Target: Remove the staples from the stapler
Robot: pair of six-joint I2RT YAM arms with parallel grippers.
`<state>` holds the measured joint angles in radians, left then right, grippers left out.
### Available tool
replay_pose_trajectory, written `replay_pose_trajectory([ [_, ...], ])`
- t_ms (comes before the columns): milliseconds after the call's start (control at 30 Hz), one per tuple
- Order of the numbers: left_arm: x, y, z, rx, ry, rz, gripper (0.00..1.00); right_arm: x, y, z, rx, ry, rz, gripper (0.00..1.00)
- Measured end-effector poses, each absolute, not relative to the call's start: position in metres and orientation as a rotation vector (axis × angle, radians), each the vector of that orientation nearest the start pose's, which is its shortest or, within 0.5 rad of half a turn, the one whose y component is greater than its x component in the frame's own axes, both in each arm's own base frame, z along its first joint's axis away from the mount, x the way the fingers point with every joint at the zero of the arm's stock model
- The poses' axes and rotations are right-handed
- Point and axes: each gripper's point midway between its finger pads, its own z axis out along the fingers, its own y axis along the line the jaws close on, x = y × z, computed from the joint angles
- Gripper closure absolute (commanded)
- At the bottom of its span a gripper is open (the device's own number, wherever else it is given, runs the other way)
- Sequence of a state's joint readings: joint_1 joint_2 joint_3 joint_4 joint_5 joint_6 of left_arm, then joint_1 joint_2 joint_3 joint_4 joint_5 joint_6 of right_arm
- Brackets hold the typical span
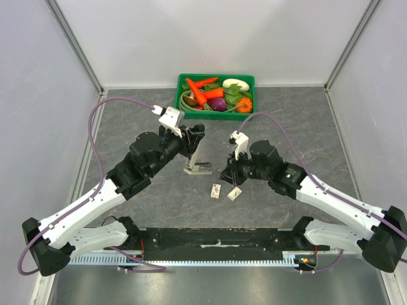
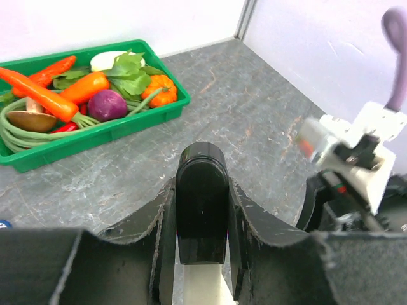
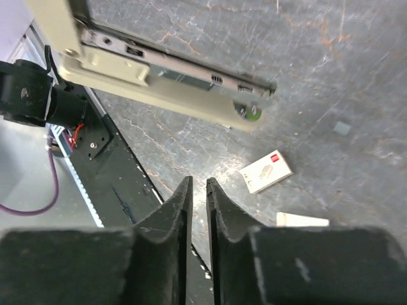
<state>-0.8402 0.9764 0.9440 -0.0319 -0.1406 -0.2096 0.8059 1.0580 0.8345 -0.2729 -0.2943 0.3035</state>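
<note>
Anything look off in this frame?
Only the stapler: hinged wide open, its top arm clamped near upright in the left gripper. Two small boxes lie askew near it. Nothing spilled or damaged that shows.

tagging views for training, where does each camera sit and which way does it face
Top external: above and behind the bases, looking down; both arms show.
Left wrist: faces the far green tray; left end effector clamps the stapler.
Right wrist: looks down at the table; right end effector shows.
All three share the stapler.
</note>
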Motion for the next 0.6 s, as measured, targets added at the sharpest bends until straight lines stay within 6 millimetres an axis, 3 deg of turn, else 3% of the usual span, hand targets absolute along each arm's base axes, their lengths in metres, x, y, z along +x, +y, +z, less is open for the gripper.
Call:
replay_pose_trajectory([
  [67, 0.259, -0.256, 0.334, 0.382, 1.613, -0.668, 0.98, 0.184, 0.291, 0.186, -0.671, 2.103, 1.004, 1.00],
  [267, 0.266, -0.244, 0.354, 0.264, 1.552, -0.651, 0.98, 0.187, 0.313, 0.160, -0.504, 2.146, 1.112, 1.00],
  [467, 0.266, -0.234, 0.375, 0.174, 1.475, -0.684, 0.98, 0.197, 0.337, 0.155, -0.352, 2.138, 1.205, 1.00],
  [600, 0.265, -0.236, 0.377, 0.154, 1.465, -0.713, 0.98, 0.207, 0.344, 0.150, -0.277, 2.132, 1.194, 1.00],
])
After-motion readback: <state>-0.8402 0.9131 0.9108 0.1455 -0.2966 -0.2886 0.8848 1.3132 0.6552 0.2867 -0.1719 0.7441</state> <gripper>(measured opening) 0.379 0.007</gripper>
